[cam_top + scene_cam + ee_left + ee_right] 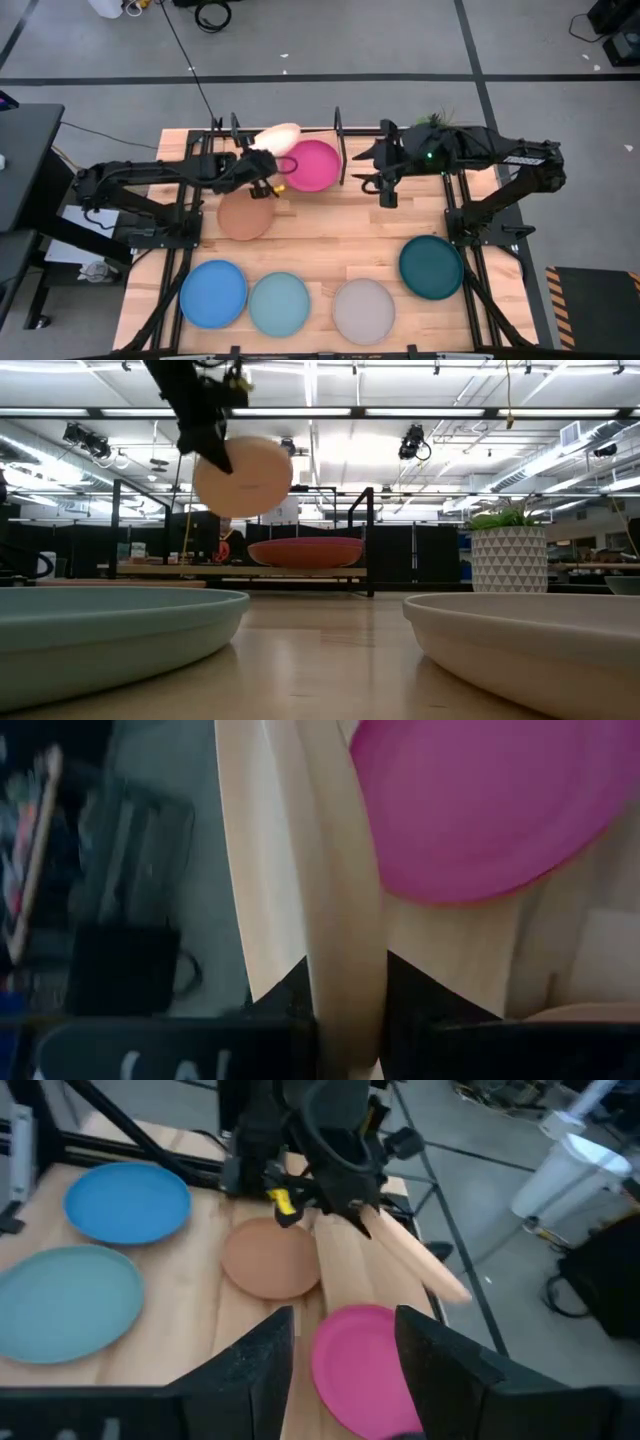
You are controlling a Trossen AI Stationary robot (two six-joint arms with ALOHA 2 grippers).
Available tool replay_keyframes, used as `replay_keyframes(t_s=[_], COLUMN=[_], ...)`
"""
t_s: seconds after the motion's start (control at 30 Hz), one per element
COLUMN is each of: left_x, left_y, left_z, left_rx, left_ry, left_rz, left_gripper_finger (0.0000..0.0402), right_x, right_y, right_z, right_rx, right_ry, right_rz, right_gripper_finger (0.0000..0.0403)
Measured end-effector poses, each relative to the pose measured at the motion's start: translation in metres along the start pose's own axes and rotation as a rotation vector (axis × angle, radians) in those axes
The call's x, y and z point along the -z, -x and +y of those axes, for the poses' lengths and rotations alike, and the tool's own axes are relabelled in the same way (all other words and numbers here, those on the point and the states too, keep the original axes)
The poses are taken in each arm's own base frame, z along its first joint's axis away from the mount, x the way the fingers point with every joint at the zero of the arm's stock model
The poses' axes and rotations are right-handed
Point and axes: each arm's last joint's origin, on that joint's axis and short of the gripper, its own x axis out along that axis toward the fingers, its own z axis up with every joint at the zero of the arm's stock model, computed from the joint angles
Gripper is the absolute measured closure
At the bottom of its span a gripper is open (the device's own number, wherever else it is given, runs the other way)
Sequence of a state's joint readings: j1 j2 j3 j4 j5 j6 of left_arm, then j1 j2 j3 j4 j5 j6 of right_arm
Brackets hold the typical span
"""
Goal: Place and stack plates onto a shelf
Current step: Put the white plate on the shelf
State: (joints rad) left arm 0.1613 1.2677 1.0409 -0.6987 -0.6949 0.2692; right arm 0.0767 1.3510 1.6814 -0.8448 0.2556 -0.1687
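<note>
My left gripper [262, 158] is shut on the cream plate [278, 137], which it holds in the air over the left part of the shelf [340, 135]. The magenta plate [312, 165] lies flat on the shelf board beside it. The tan plate [245, 213] lies on the table just in front of the shelf. Blue [213, 293], pale blue [280, 304], grey [363, 310] and dark teal [431, 266] plates lie flat along the near side. My right gripper [385, 190] hovers open to the right of the magenta plate [365, 1365]. No orange plate shows. My left gripper pinches the cream plate's rim [345, 970] between its two fingers [290, 995], coming from the table's left and from above. The plate is lifted clear and stands almost on edge, its face [243, 477] turned toward the near side, above the shelf.
A white pot with a green plant [510, 558] stands at the table's far edge, well to the right of the shelf, partly under my right arm. Upright black dividers [370, 540] rise from the shelf. Bare tabletop [330, 235] lies between the shelf and the near row of plates.
</note>
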Motion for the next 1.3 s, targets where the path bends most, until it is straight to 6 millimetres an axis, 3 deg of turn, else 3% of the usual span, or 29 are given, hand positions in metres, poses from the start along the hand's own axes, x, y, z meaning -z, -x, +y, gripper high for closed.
replay_keyframes(t_s=[0.3, 0.53, 0.83, 1.3], left_x=[0.003, 0.011, 0.018, 0.025], left_y=[-0.043, -0.062, -0.064, -0.057], left_z=[-0.015, -0.035, -0.053, -0.076], left_rx=[-0.066, -0.152, -0.162, -0.060], left_ry=[-0.048, -0.116, -0.157, -0.124], left_rz=[0.202, 0.355, 0.434, 0.514], left_gripper_finger=[0.0340, 0.0340, 0.0340, 0.0340], right_x=[0.021, 0.039, 0.055, 0.056], right_y=[-0.013, -0.012, -0.004, -0.004], right_z=[0.037, 0.056, 0.065, 0.071], right_rx=[0.031, 0.043, 0.047, 0.027], right_ry=[0.031, 0.014, -0.023, -0.016], right_rz=[0.097, 0.146, 0.137, 0.102], right_gripper_finger=[0.0224, 0.0224, 0.0225, 0.0225])
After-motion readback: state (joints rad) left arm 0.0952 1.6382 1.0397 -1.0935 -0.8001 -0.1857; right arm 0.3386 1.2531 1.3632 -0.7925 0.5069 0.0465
